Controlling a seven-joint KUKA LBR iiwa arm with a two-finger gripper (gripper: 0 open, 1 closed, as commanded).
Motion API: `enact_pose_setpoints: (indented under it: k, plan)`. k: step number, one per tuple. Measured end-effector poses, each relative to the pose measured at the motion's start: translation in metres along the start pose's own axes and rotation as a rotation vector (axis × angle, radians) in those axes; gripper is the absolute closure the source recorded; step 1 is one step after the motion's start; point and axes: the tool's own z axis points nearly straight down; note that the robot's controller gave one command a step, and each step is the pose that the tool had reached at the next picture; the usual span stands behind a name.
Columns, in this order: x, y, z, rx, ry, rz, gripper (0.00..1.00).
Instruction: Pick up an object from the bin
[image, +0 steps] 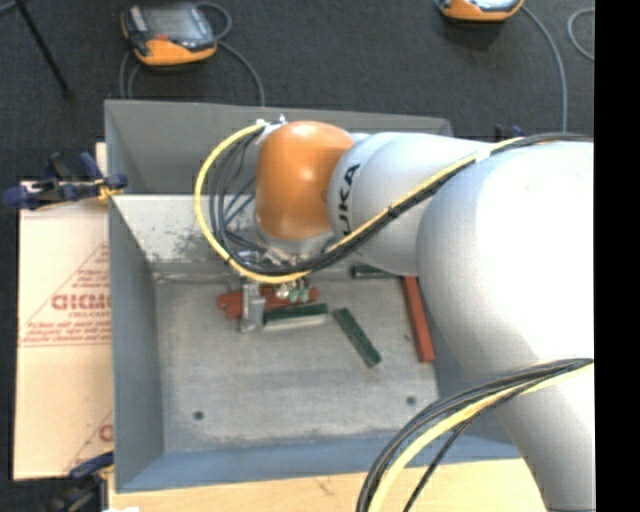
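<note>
Red piece (232, 301): a small, flat thing of a dull orange-red, lying on the grey floor of the bin (135, 400) in the upper middle of the frame, close to the foot of the far sloping wall. Its left end shows plainly; a second patch of the same red shows a little further right, and whether the two are one thing cannot be told, since the robot's tool covers the stretch between them.

The claw (251, 312) shows as a short grey metal part pointing down at the floor, directly against the right side of the red piece's visible end. Whether it is open, closed or gripping something cannot be told, as the orange cover (292, 180) and the looped yellow cable (205, 215) on the wrist hide most of it.

Just to the right of the claw, and touching or nearly touching it, lies a dark green bar (298, 316), almost level in the frame. Further right, apart from it, a second dark green bar (358, 338) lies slanted down to the right. Beyond that, a long red strip (417, 318) runs along the right side of the floor, its upper end hidden under the white arm (500, 260). Another dark piece (372, 271) peeps out from under the arm above it, too hidden to name.
</note>
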Motion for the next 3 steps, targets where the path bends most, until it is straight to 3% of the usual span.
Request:
enact_pose_setpoints:
  k: [1,2,3]
  plan:
    - [0.027,-0.014,-0.107,0.0,0.0,0.025,1.0]
    - [0.027,-0.014,-0.107,0.0,0.001,0.026,1.0]
    - [0.008,0.005,-0.149,0.002,0.003,0.003,1.0]
